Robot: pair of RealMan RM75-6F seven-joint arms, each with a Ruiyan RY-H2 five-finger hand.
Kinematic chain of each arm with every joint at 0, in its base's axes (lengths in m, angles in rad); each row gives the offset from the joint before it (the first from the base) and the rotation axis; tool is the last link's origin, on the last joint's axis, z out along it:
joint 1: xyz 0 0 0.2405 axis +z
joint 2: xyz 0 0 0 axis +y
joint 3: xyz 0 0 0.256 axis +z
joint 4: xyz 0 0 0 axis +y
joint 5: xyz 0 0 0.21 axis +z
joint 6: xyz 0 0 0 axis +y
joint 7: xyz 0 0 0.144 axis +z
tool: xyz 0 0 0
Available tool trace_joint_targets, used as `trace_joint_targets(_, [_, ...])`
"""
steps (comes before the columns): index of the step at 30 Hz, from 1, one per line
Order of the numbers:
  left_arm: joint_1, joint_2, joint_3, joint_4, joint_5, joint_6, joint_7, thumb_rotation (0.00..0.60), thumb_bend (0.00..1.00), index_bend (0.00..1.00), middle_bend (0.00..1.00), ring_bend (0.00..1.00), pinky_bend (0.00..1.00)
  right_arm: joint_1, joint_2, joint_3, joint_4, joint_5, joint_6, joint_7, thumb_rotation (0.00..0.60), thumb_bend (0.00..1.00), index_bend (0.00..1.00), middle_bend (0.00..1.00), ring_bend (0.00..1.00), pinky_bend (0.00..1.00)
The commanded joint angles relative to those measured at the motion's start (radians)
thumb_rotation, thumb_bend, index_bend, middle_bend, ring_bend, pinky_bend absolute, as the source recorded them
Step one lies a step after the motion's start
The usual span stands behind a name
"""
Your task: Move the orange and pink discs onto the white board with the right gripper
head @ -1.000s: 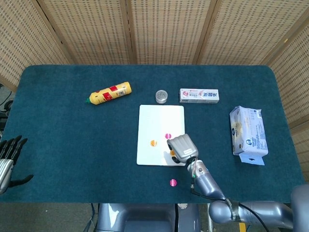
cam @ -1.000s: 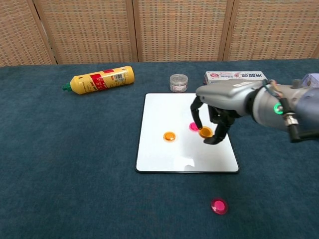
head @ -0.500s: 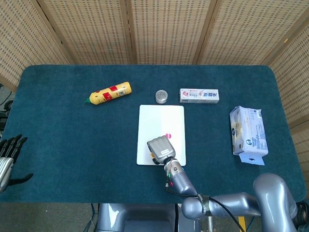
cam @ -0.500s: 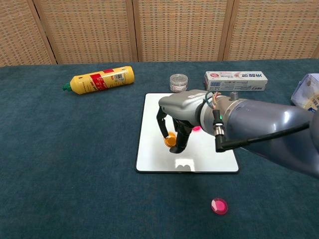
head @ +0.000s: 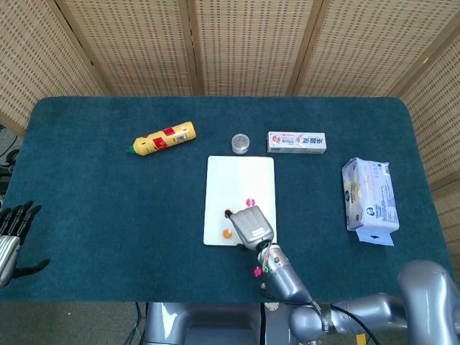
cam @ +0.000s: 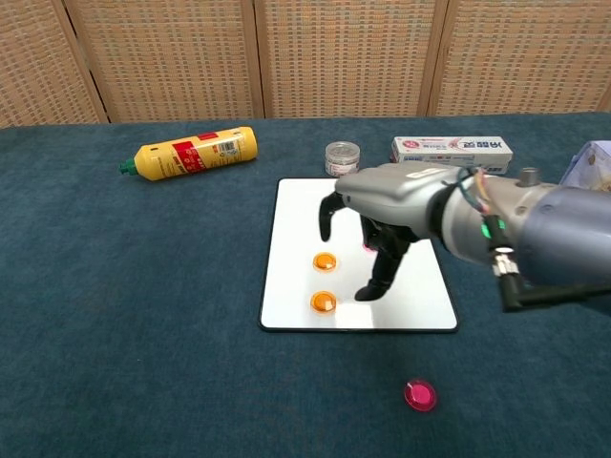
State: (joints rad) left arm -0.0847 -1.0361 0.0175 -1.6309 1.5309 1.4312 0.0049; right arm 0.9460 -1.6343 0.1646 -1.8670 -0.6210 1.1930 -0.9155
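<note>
Since a moment ago we have let go of the small flat orange disc [cam: 324, 302], which now lies near the front edge of the flat white rectangular board [cam: 296, 205], and our right hand [cam: 382, 224] hovers over the board, fingers [cam: 379, 277] apart and empty. A second orange disc [cam: 325, 260] and a pink disc [head: 250, 203] sit on the board, while another round pink disc [cam: 418, 394] lies on the dark teal cloth-covered table [cam: 143, 315]. Our left hand [head: 13, 233] rests at the table's left edge, fingers spread, holding nothing.
</note>
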Motion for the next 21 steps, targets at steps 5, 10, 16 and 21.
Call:
trace_joint_targets(5, [0.012,-0.004,0.010,0.000,0.027,0.026,0.008,0.600,0.00,0.00,0.00,0.00,0.00,-0.142,0.151,-0.202,-0.131,-0.196,0.012,0.129,0.600,0.26,0.37,0.99,0.95,1.00])
trace_joint_targets(10, [0.016,-0.007,0.014,0.000,0.035,0.035,0.014,0.600,0.00,0.00,0.00,0.00,0.00,-0.177,0.168,-0.248,-0.122,-0.279,0.000,0.173,0.600,0.26,0.38,0.99,0.95,1.00])
trace_joint_targets(16, [0.013,-0.012,0.013,0.001,0.028,0.025,0.025,0.600,0.00,0.00,0.00,0.00,0.00,-0.210,0.151,-0.278,-0.082,-0.324,-0.036,0.214,0.600,0.26,0.39,0.99,0.95,1.00])
trace_joint_targets(21, [0.011,-0.011,0.010,0.001,0.022,0.019,0.025,0.600,0.00,0.00,0.00,0.00,0.00,-0.223,0.116,-0.276,-0.032,-0.331,-0.062,0.228,0.600,0.26,0.39,0.99,0.95,1.00])
